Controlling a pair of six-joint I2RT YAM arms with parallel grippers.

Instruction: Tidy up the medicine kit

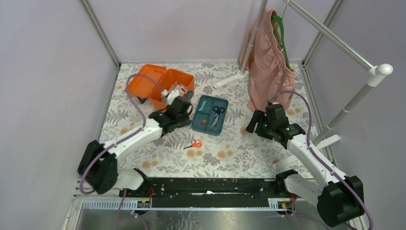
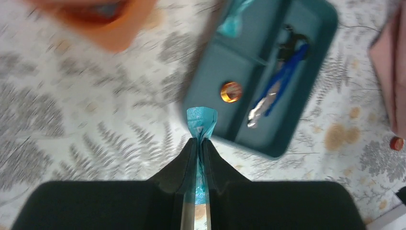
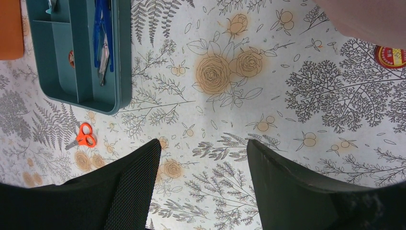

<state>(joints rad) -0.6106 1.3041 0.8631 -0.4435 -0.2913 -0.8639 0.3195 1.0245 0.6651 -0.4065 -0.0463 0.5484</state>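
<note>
The medicine kit (image 1: 179, 79) stands open on the counter (image 1: 239, 153), just to the far-left of its teal insert tray (image 1: 223, 123), which lies flat outside the box. The tray is partly filled: blue-handled scissors (image 2: 282, 76), a small copper-coloured round item (image 2: 231, 91) and a teal packet (image 2: 234, 21) lie in its compartments.

The left end effector (image 2: 201, 141) is clenched on another teal packet (image 2: 201, 120), just off the tray's near-left edge. The right end effector (image 3: 203, 148) is released and empty, well to the right of the tray.

Small orange scissors (image 1: 194, 143) lie on the counter near the tray's front edge, and a red round item (image 3: 390, 56) lies farther right. As I judge it, sorting is about midway. What is left is the held packet and those loose pieces, then the tray back in the box and the lid shut.
</note>
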